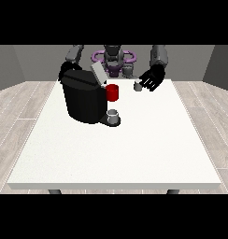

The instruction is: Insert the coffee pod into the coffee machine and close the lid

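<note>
Front view: my hand at the view's right (152, 79) hangs with fingers spread beside the small grey pod (138, 86) on the far tabletop (134, 149), touching or apart I cannot tell. A clumsy close could knock it away. My other hand hides behind the coffee machine (85, 100), lid (98, 73) raised.

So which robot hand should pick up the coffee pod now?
The left: that robot hand, at the view's right, hovers open right beside the small grey coffee pod. The other robot hand sits behind the coffee machine, whose lid stands raised.
</note>
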Available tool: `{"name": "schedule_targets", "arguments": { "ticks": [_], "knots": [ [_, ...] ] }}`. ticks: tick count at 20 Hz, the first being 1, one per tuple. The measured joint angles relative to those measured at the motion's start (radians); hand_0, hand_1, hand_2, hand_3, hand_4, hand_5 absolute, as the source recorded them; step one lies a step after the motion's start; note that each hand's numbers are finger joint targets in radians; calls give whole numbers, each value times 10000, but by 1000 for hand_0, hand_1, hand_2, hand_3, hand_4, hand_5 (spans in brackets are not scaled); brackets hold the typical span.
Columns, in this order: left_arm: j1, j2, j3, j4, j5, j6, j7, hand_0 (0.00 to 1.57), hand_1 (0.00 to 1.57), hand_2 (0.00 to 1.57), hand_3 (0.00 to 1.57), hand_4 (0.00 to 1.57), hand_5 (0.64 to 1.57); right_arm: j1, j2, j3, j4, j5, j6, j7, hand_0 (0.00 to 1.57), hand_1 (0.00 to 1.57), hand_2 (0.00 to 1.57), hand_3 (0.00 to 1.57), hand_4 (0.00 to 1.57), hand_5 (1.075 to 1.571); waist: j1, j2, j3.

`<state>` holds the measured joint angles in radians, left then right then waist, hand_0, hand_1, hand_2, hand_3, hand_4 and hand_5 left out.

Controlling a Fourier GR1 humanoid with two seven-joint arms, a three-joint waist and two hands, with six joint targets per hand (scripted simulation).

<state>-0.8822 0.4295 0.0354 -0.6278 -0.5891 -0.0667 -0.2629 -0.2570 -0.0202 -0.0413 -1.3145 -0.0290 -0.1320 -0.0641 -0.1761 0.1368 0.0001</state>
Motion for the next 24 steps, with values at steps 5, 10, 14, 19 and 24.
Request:
{"name": "schedule_targets", "arguments": {
  "ticks": [5, 10, 14, 19, 24],
  "knots": [
    [-545, 18, 111, -207, -4, -317, 366, 1072, 1072, 1218, 1232, 520, 1571, 140, -26, 19, 68, -60, 103, -244, 0, 0, 0, 0, 521, 1571, -169, -94, 1],
    [-1400, 148, 424, -233, 70, -494, 985, 1209, 1209, 1245, 1188, 486, 1571, -191, -92, 73, -11, 27, 93, -135, 0, 0, 0, 0, 507, 1571, -444, 106, 1],
    [-1950, 363, 692, -118, 162, -672, 1256, 1260, 1260, 1318, 1258, 490, 1571, -358, -134, 139, -295, 66, 80, 105, 0, 0, 0, 0, 514, 1571, -804, 301, -1],
    [-2408, 540, 759, -70, 54, -745, 1371, 1262, 1262, 1313, 1244, 507, 1571, -556, -312, 114, -541, 59, 125, 287, 0, 0, 0, 0, 520, 1571, -1090, 598, 0],
    [-2749, 482, 781, -19, -82, -622, 1555, 1306, 1306, 1328, 1245, 487, 1571, -555, -194, 196, -687, 160, -9, 183, 0, 0, 0, 0, 526, 1571, -1286, 835, 1]
  ]
}}
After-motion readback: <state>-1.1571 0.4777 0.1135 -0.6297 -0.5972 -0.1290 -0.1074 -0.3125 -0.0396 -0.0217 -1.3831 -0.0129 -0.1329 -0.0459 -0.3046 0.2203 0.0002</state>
